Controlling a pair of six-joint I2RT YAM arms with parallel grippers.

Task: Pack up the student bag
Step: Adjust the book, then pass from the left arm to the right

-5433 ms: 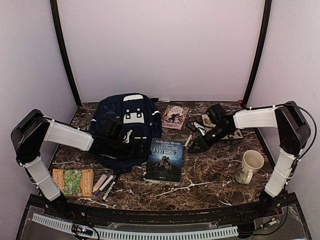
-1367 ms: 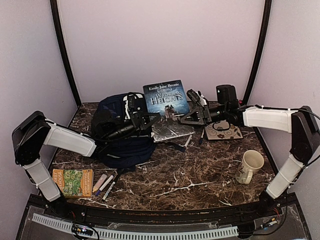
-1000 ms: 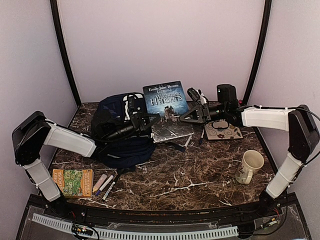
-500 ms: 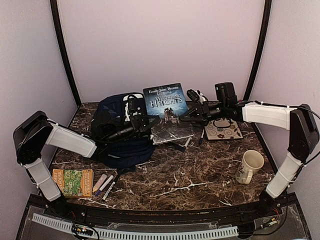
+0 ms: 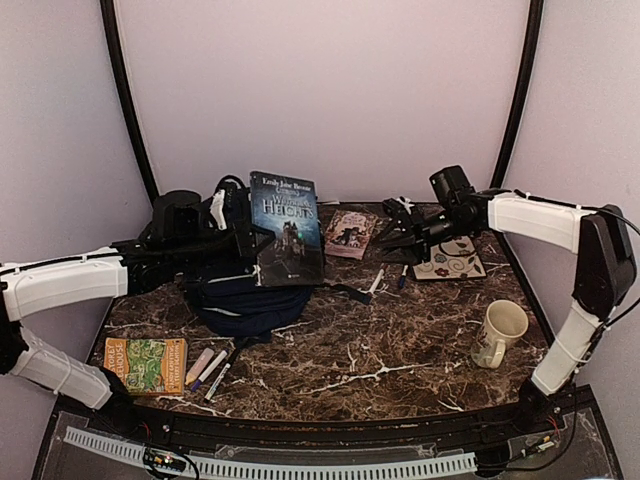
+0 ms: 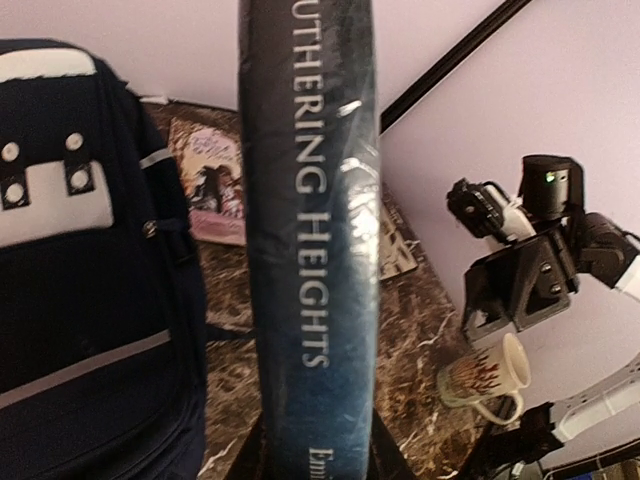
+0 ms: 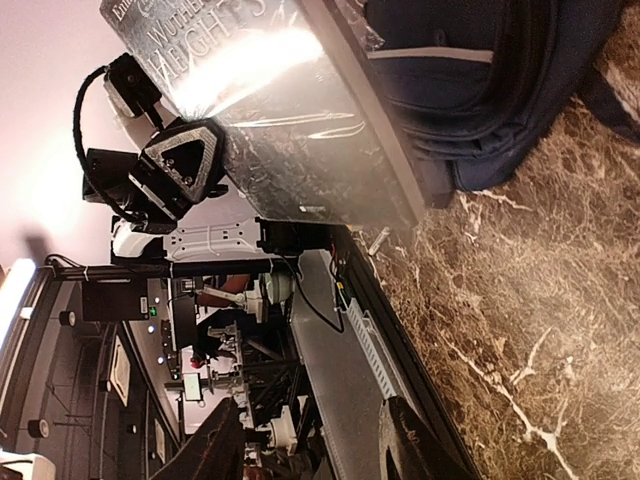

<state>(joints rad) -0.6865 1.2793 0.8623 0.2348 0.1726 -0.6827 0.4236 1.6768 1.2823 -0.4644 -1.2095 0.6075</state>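
The student bag [image 5: 245,300] is navy blue with white patches and lies at the back left of the table; its front fills the left side of the left wrist view [image 6: 80,260]. My left gripper [image 5: 250,238] is shut on a dark blue "Wuthering Heights" book [image 5: 288,228], holding it upright just above the bag's right side. The book's spine [image 6: 310,250] runs up between the fingers. My right gripper [image 5: 393,240] hangs open and empty to the right of the book, with nothing between its fingers [image 7: 410,445]. That view shows the book's glossy cover [image 7: 280,130] and the bag [image 7: 480,80].
A pink book [image 5: 349,230] lies behind the right gripper and a floral pad [image 5: 450,258] under its arm. Two pens [image 5: 378,280] lie mid-table. A mug [image 5: 500,332] stands front right. A green book [image 5: 146,362] and several markers [image 5: 210,368] lie front left.
The right gripper has let go of the book's right edge and drawn back to the right. The left arm has swung up, carrying the book left and upright over the bag.
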